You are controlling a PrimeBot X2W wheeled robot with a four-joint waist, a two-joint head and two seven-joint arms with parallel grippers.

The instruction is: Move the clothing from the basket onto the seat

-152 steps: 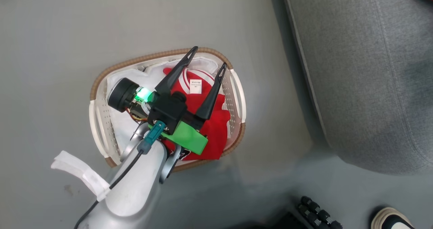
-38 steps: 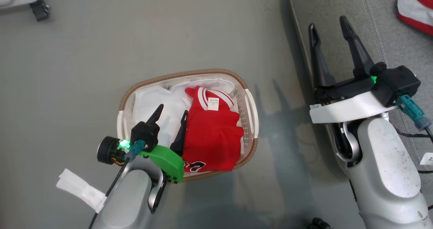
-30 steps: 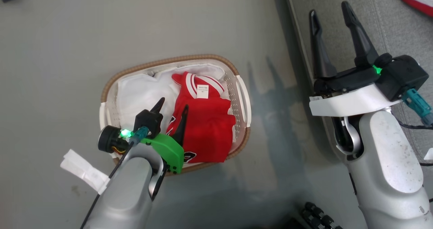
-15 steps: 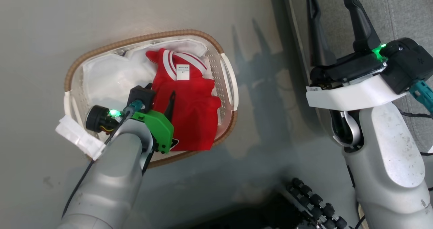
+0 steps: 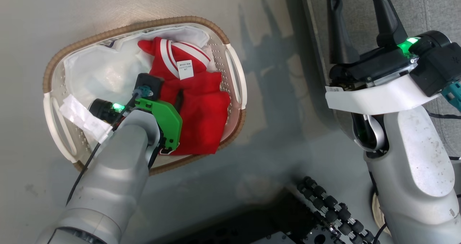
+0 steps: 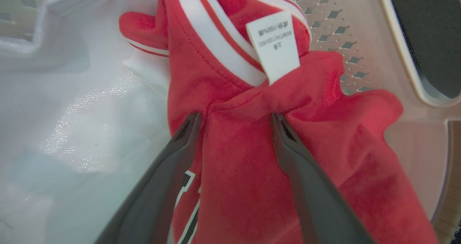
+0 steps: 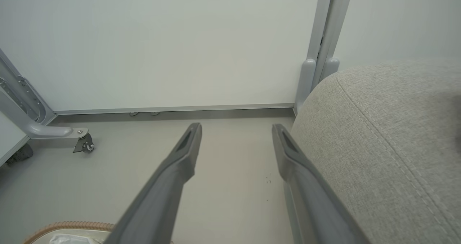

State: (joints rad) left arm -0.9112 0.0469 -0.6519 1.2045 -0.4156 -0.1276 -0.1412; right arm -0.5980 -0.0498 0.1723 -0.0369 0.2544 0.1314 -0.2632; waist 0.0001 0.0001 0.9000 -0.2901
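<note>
While the left gripper [image 6: 235, 118] stood spread astride a fold of the red garment [image 6: 324, 157], not yet pinched, a shallow bite might have slipped; right gripper [image 7: 236, 128] spread, empty.

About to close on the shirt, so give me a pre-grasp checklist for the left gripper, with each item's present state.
1. The left gripper is open over the red garment: ok.
2. Fabric ridge between its fingers: ok, a fold is bunched there.
3. The white sheet is clear of the pinch: cannot tell, one finger lies along the garment's edge.
4. Garment gripped: not ok, fingers apart.
5. The right gripper is open, empty and outside the basket: ok.
6. Room on the seat to receive it: ok.
</note>
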